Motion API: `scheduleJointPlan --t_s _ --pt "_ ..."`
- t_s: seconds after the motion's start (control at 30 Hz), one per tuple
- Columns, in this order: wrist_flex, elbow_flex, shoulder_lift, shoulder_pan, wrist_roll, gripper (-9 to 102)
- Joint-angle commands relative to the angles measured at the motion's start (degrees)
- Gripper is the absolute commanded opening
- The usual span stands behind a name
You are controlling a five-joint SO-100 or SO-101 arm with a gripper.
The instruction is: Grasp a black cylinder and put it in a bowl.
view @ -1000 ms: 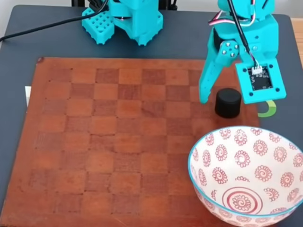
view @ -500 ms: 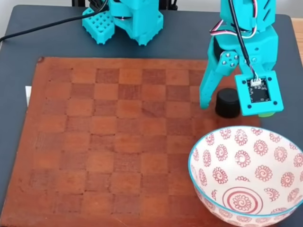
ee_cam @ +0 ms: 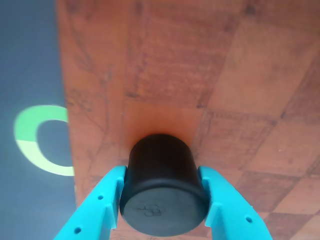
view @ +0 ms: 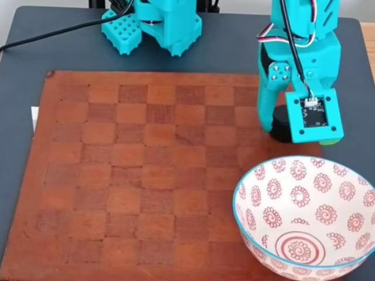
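Black cylinder (ee_cam: 162, 185) stands low in the wrist view, on the chequered board (ee_cam: 200, 75) near its edge, with the teal gripper (ee_cam: 162, 210) around it; the jaws seem to press both its sides, though contact is hard to confirm. In the fixed view it sits right of centre, mostly hidden under the gripper (view: 280, 126), above the bowl (view: 304, 263) at lower right on the chequered board (view: 23, 70).
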Motion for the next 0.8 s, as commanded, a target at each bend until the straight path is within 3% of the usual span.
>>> scheduleJointPlan --t_s 0.0,0.33,0.6,0.77 --pt "0.6 -2.1 3.1 -0.3 0.4 11" --pt "8.6 -4.2 15.3 0.6 0.3 11" --pt "23.1 -18.3 16.9 3.4 -0.8 11" --pt "26.6 -24.5 16.1 6.1 -2.6 11"
